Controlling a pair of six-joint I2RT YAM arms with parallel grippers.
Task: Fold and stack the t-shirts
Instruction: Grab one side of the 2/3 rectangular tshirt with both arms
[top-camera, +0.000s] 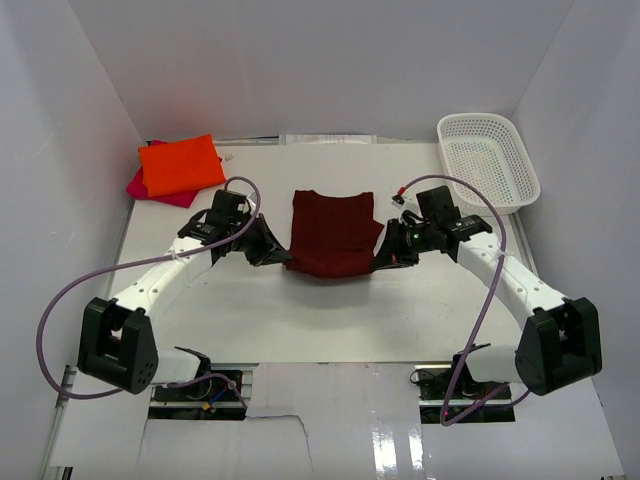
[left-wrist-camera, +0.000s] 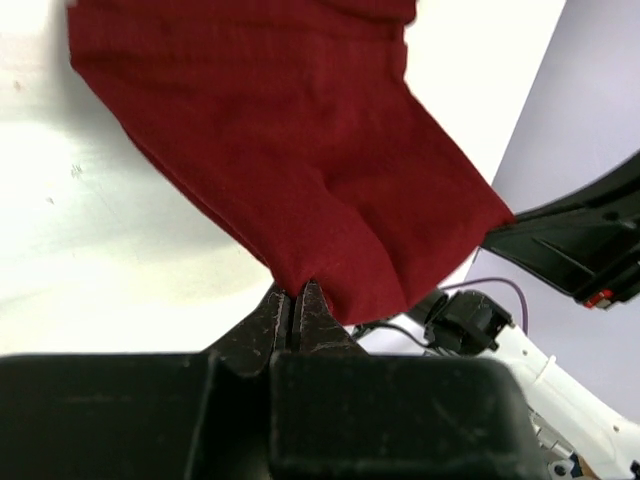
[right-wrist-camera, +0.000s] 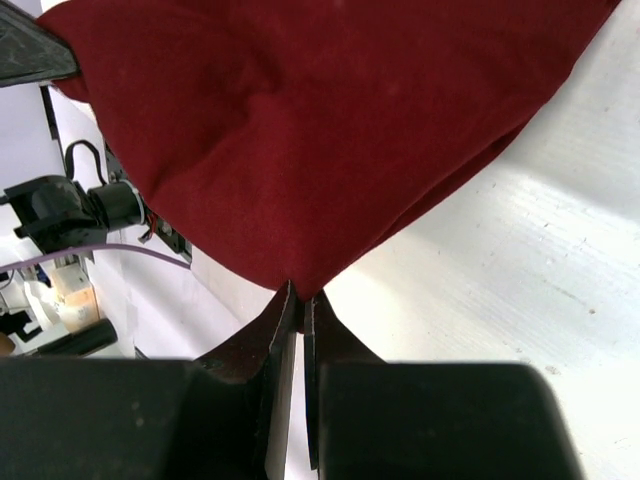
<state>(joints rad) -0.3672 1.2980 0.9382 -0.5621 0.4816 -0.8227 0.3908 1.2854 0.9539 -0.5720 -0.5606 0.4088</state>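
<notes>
Left gripper (top-camera: 272, 247) and right gripper (top-camera: 386, 250) each clamped a raised corner of the maroon shirt (top-camera: 332, 228), which lay left of the basket (top-camera: 478, 119). Best: carry both corners level, together, so the fold landed square.

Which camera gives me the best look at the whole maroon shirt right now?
Top external: the maroon shirt shows nearly whole, held between left claw and right claw. Each wrist view shows only part of the shirt.
</notes>
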